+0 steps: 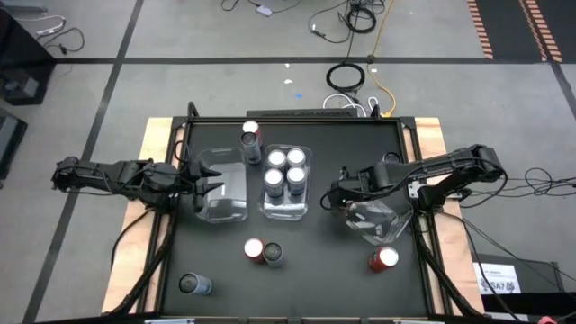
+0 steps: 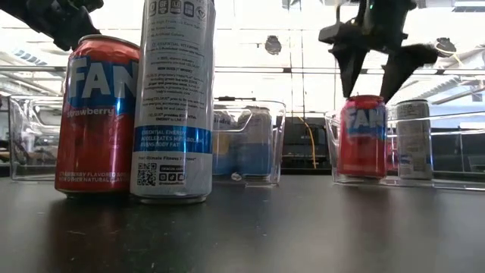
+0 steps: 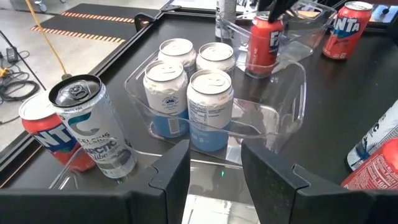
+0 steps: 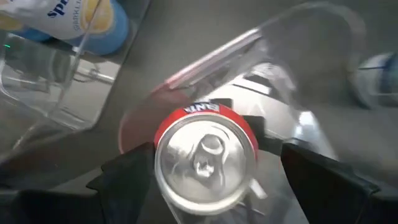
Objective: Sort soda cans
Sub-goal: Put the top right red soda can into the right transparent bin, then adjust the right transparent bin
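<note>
Red aluminium soda can [image 4: 206, 160] upright in clear plastic bin [image 1: 376, 222] | directly beneath my right claw [image 4: 205, 158], fingers spread astride, not gripping | left claw [image 1: 209, 178] open, farther.

Black table [image 1: 306, 270] with pale wood edges. Clear bins [image 1: 286, 209]. Four cans [image 1: 285, 173] in the middle bin: white over blue, silver tops. Red cans [image 1: 383, 259] with white lettering on a blue patch; silver tops. Tall can [image 2: 173, 98]: silver-white with a blue band and black print. Dark arms and grippers.
</note>
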You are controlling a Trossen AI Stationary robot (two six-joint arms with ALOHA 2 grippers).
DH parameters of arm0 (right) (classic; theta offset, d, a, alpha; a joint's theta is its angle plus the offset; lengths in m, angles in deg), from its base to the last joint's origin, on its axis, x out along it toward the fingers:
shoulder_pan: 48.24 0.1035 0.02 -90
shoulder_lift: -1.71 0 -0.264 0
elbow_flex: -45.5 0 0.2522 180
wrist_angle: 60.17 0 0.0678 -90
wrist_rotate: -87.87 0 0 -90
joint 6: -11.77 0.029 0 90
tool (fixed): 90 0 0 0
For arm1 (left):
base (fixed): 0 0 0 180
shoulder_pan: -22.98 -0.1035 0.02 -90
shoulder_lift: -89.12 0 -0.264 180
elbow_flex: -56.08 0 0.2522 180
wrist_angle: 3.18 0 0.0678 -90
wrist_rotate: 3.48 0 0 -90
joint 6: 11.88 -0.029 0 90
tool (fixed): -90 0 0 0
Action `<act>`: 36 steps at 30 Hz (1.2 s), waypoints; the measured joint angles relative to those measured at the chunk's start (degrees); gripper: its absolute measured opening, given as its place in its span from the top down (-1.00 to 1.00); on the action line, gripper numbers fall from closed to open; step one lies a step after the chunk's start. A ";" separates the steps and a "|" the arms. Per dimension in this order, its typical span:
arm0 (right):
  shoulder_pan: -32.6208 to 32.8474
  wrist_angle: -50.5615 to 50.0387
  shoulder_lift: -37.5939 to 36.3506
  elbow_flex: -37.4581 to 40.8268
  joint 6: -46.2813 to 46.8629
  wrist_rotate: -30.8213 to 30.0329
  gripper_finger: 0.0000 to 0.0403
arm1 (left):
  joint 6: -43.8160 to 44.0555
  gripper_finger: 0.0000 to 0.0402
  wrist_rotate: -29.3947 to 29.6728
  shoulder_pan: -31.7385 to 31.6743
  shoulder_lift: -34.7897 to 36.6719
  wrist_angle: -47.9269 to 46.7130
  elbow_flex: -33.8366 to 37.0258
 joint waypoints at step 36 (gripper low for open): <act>21.68 -25.41 -8.83 -3.77 27.33 25.54 0.94 | -0.61 0.23 0.00 0.02 0.00 -0.22 0.00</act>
